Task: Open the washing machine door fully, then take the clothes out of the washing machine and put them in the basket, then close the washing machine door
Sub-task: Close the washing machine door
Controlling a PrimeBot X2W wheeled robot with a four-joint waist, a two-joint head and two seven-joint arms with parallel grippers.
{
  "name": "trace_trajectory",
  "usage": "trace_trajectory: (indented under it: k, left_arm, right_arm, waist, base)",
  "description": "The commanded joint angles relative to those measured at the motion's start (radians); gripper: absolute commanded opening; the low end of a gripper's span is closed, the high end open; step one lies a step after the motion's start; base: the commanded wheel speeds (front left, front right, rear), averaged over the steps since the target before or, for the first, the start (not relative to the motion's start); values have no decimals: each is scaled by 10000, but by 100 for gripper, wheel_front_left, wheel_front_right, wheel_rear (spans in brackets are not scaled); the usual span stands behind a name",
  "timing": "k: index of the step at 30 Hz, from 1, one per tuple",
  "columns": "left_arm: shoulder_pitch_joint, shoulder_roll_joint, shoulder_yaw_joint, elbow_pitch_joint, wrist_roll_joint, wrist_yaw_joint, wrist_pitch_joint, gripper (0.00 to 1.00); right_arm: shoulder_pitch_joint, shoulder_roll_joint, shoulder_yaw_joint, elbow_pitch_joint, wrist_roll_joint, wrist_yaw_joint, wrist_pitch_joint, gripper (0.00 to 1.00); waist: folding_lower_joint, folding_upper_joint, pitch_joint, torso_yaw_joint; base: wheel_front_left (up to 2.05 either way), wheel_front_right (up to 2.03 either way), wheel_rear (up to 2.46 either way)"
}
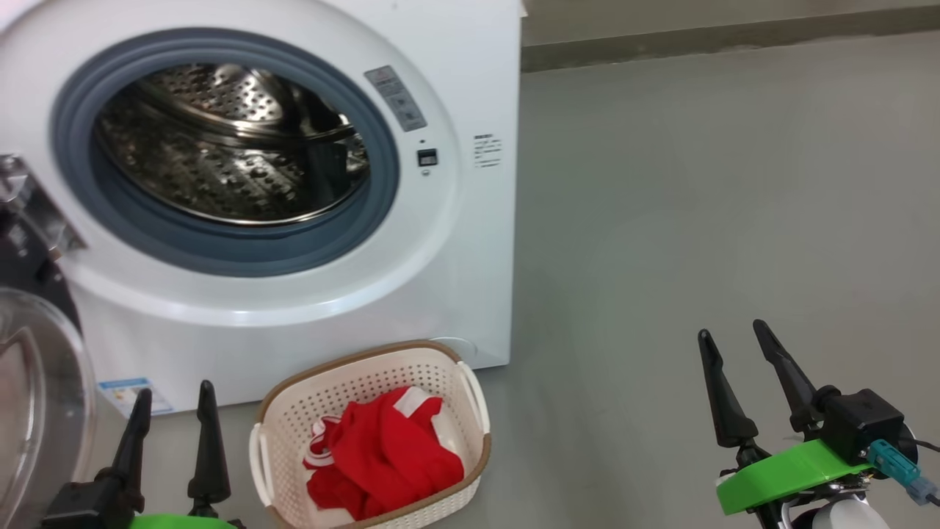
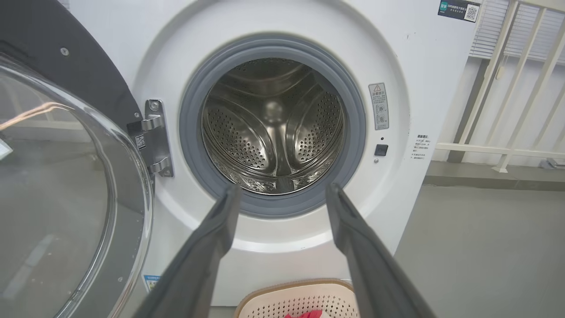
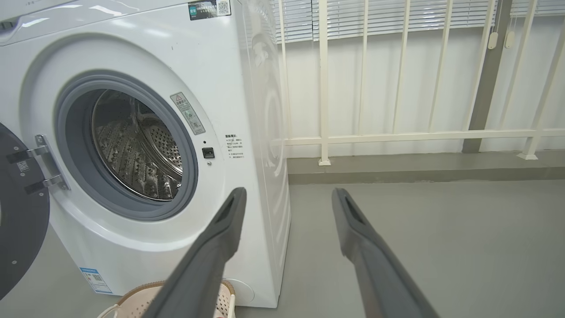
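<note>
Jaws both spread, pointing forward, flanking basket (image 1: 323,400).

White washing machine (image 1: 470,242) with grey rubber ring (image 1: 220,253) and perforated steel drum (image 1: 220,169). Cream perforated basket (image 1: 345,389), brown rim, holding red clothes (image 1: 389,455) with white trim. Grey floor (image 1: 698,220). Black left end effector (image 1: 175,389) and right end effector (image 1: 733,329), bright green mounts (image 1: 793,470).

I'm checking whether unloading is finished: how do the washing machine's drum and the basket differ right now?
The drum is shiny steel; the basket is cream plastic with a brown rim. The drum shows no laundry in its visible part; the basket holds the red clothes. The drum faces forward, with the washing machine door standing open beside it; the basket opens upward. Both are perforated.
</note>
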Motion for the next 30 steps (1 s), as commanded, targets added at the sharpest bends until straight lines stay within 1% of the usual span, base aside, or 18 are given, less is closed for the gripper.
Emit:
trace_trajectory:
  k: [1, 11, 19, 25, 26, 30]
  left_arm:
    - [-132, 93, 265, -368, 19, 101, -122, 100]
    - [-44, 92, 14, -746, 11, 384, -122, 100]
    - [20, 92, -68, -855, 91, 529, -122, 100]
    - [42, 108, -84, -873, 164, 601, -122, 100]
    - [42, 108, -84, -873, 164, 601, -122, 100]
    - [73, 142, -90, -863, 210, 676, -122, 100]
  right_arm:
    - [-183, -71, 247, -262, 14, 63, -65, 100]
    - [-257, -191, 471, -271, 28, 63, -65, 100]
    - [-257, -239, 589, -336, 51, 63, -65, 100]
    - [-252, -213, 749, -387, 82, 63, -65, 100]
    - [-252, -213, 749, -387, 82, 63, -65, 100]
    - [-249, -201, 845, -398, 105, 63, -65, 100]
  waist:
    - [0, -1, 59, 359]
    - [0, -1, 156, 1719]
    - [0, -1, 75, 2790]
    - [0, -1, -77, 3438]
    - [0, -1, -77, 3438]
    - [0, -1, -176, 3809]
  base:
    - [0, 0, 0]
    - [0, 0, 0]
    - [0, 0, 0]
    - [0, 0, 0]
    - [0, 0, 0]
    - [0, 0, 0]
